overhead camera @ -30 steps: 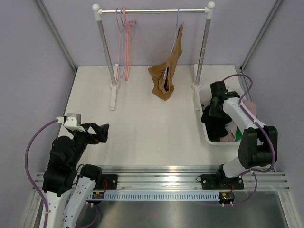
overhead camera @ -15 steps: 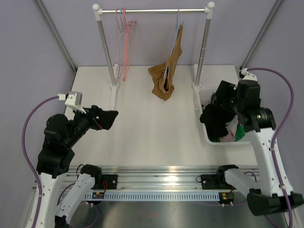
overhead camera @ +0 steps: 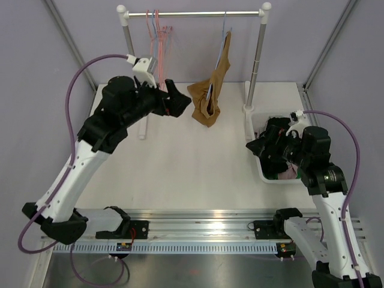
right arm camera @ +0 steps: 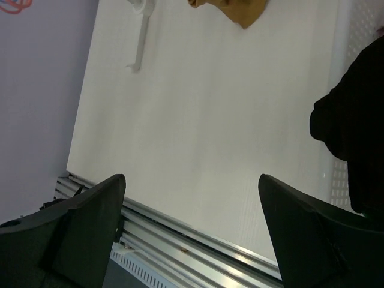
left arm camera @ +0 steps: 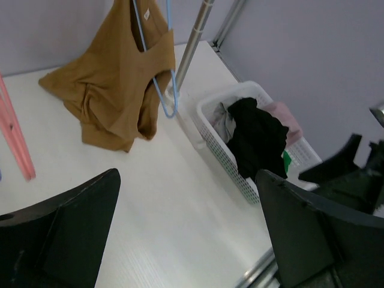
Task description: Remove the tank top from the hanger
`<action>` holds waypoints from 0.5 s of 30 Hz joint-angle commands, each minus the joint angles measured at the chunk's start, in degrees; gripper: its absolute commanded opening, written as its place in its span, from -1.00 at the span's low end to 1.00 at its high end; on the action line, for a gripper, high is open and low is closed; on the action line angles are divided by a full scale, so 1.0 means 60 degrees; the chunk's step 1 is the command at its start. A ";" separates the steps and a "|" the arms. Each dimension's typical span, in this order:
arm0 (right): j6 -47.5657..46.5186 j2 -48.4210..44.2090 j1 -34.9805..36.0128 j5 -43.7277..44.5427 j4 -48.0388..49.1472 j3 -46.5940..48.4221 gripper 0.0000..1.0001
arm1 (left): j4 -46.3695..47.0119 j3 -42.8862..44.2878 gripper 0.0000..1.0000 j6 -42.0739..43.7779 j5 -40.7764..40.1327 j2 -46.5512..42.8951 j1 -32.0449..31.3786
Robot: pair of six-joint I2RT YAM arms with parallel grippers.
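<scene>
A brown tank top (overhead camera: 208, 96) hangs on a blue hanger (overhead camera: 224, 29) from the rack's rail, its lower part bunched on the table. The left wrist view shows the tank top (left arm camera: 111, 90) and the hanger (left arm camera: 170, 96) ahead and above. My left gripper (overhead camera: 177, 102) is raised just left of the garment, open and empty, apart from it. From its own camera the left gripper (left arm camera: 187, 180) has only table between its fingers. My right gripper (overhead camera: 259, 150) is open and empty at the basket's near left edge, and the right gripper (right arm camera: 192, 180) points at bare table.
A white basket (overhead camera: 254, 128) at the right holds clothes, with a black garment (overhead camera: 277, 153) draped over its wall. Pink and red empty hangers (overhead camera: 157, 54) hang at the rail's left end. Rack posts (overhead camera: 133, 66) stand at the table's back. An aluminium rail (overhead camera: 210, 219) runs along the front edge.
My left arm has swung up from the near left to the back, beside the tank top. My right gripper has opened and drawn back from the basket, leaving the black garment there.
</scene>
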 commanded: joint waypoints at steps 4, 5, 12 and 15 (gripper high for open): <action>0.0178 -0.1635 -0.0014 -0.0946 -0.0158 -0.0463 0.99 | 0.1426 0.2614 0.98 0.0898 -0.0904 0.2627 -0.0424; 0.0134 -0.1782 -0.0029 -0.0989 -0.0247 -0.0478 0.99 | 0.1514 0.2878 0.98 0.0971 -0.0890 0.2992 -0.0438; -0.0013 -0.2428 -0.0029 -0.1019 -0.1009 -0.0039 0.99 | 0.2715 0.4738 0.98 0.1499 -0.1943 0.5307 -0.0468; 0.0090 -0.2721 -0.0014 -0.1092 -0.1097 -0.0038 0.99 | 0.2832 0.5837 0.98 0.1718 -0.2178 0.6319 -0.0483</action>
